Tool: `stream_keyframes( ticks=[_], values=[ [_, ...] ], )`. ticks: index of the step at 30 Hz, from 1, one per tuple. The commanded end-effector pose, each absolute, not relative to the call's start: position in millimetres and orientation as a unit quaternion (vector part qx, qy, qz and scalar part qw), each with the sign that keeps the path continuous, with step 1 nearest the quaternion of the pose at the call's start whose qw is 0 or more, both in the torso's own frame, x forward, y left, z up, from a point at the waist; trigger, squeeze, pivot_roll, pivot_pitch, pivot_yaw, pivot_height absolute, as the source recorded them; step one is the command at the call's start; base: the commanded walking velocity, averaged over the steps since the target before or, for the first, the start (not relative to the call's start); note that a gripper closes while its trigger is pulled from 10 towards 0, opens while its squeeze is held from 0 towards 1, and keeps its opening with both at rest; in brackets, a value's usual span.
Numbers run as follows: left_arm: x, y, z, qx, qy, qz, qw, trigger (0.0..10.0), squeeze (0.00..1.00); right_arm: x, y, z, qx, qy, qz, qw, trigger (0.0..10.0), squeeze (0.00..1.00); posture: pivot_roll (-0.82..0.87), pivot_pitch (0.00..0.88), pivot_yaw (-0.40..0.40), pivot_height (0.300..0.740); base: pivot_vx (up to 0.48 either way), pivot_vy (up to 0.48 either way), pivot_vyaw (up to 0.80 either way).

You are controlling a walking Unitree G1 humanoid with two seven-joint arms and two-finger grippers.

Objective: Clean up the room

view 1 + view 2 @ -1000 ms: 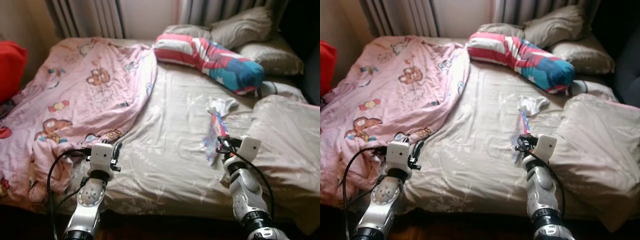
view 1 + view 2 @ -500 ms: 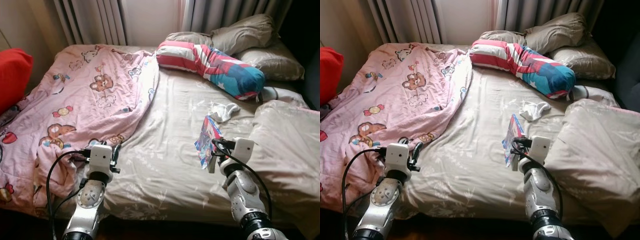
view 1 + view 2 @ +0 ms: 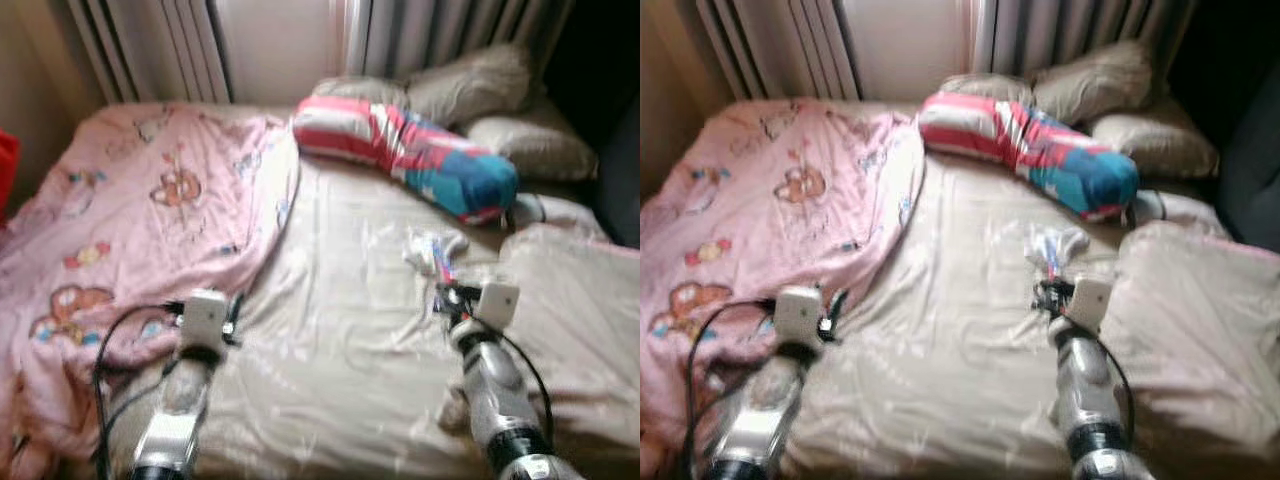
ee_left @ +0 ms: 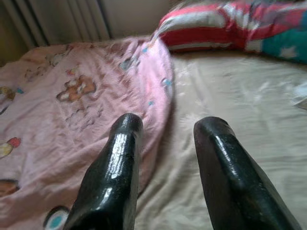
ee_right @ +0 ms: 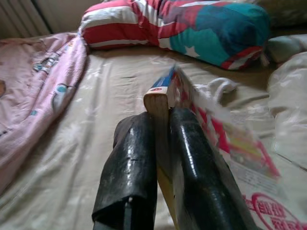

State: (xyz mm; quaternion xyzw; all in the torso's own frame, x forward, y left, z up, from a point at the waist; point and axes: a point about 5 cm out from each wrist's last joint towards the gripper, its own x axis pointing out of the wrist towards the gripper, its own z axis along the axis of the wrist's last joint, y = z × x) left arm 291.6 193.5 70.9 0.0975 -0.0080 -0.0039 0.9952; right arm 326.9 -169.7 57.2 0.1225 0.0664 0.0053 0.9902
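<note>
- Book (image 5: pixel 165 98), thin and brightly printed, sits right of centre in the blurred left eye view, pinched by the right gripper (image 3: pixel 441 297) above the beige bed sheet (image 3: pixel 340 330). A white sock (image 3: pixel 432 243) lies just beyond it, a striped pillow (image 3: pixel 400 150) crosses the upper middle, and a pink blanket (image 3: pixel 130 220) covers the left half. The left gripper (image 3: pixel 232 312) hovers at lower left by the blanket's edge.
- Right eye view: the same layout, equally soft; the book's edge shows just above the right gripper.
- Left wrist view: both black fingers (image 4: pixel 115 177) stand well apart with nothing between them, over the seam where blanket meets sheet.
- Right wrist view: the fingers (image 5: pixel 132 167) are closed tight on the book's edge, near its spine; the loose pages fan away toward the lower right.
- Judgement: with so narrow a pinch, the book may swing or slip, so it should be carried slowly, kept level, and lifted clear of the sock before turning away.
</note>
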Motion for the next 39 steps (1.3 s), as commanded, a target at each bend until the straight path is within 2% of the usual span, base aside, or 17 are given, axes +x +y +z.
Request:
stream_keyframes(
  ticks=[1,13,18,24,31,39],
  values=[
    [293,187,73,0.089,-0.017,-0.013,0.996,10.0,0.00,327,-168,59,0.122,0.061,0.015,0.991,10.0,0.00,0.04,0.113,-0.011,0.740,0.000,0.000,0.00],
    [290,185,71,0.090,-0.013,-0.015,0.996,10.0,0.00,321,-148,39,0.191,0.117,0.066,0.972,10.0,0.00,0.04,0.126,-0.014,0.740,0.000,0.000,0.00],
    [288,186,70,0.090,-0.012,-0.014,0.996,10.0,0.00,319,-141,38,0.172,0.120,0.081,0.975,10.0,0.00,0.05,0.132,-0.015,0.740,0.000,0.000,0.00],
    [286,185,68,0.090,-0.009,-0.014,0.996,10.0,0.00,324,-146,47,0.148,0.085,0.044,0.984,10.0,0.00,0.04,0.139,-0.017,0.740,0.000,0.000,0.00],
    [285,183,67,0.088,-0.008,-0.014,0.996,10.0,0.00,325,-145,46,0.132,0.093,0.041,0.986,10.0,0.00,0.04,0.141,-0.024,0.740,0.000,0.000,0.00],
    [282,183,65,0.088,-0.006,-0.011,0.996,10.0,0.00,325,-147,44,0.134,0.098,0.031,0.986,10.0,0.00,0.05,0.147,-0.031,0.697,0.000,0.000,0.00]
  ],
)
